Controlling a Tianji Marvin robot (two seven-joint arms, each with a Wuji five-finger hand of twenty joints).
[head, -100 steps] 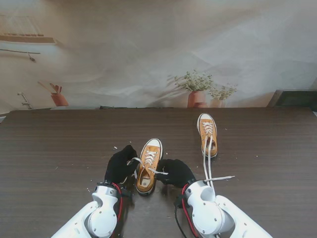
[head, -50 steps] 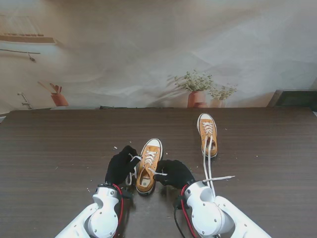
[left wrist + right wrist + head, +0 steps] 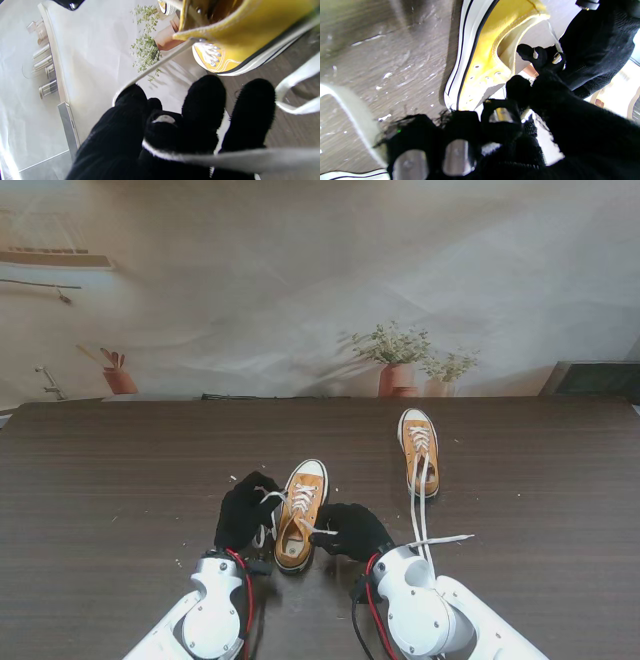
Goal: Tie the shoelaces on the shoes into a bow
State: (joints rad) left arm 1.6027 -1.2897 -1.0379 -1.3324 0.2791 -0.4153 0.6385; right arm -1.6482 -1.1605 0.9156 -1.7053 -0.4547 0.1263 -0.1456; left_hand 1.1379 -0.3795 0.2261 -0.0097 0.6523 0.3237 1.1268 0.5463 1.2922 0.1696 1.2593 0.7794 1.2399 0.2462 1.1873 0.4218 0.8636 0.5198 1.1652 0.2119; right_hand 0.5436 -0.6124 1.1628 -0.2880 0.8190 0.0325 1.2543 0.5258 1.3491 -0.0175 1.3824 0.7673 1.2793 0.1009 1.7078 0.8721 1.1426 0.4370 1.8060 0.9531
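L hand (image 3: 246, 511) sits just beside the near shoe (image 3: 298, 515), on its L side, fingers (image 3: 203, 105) hooked in the white lace (image 3: 268, 502); one strand runs taut from the eyelets to the fingertips, another crosses the knuckles in the wrist view. So still closing on the lace. R hand (image 3: 352, 529) is on the shoe's other side, touching its heel edge, curled, w/ a short lace end (image 3: 322, 529) sticking out toward the shoe; looks pinched, though the R wrist view is too cluttered to be sure.

Handling, my guess: flat cotton lace, light, floppy, slips thru fabric gloves. Pinch near the eyelets, not the tips, and keep tension low, as the light canvas shoe will drag across the desk (image 3: 120, 480).

Second shoe (image 3: 419, 449) lies farther out, past the R hand, laces trailing loose toward me, not yet tied.
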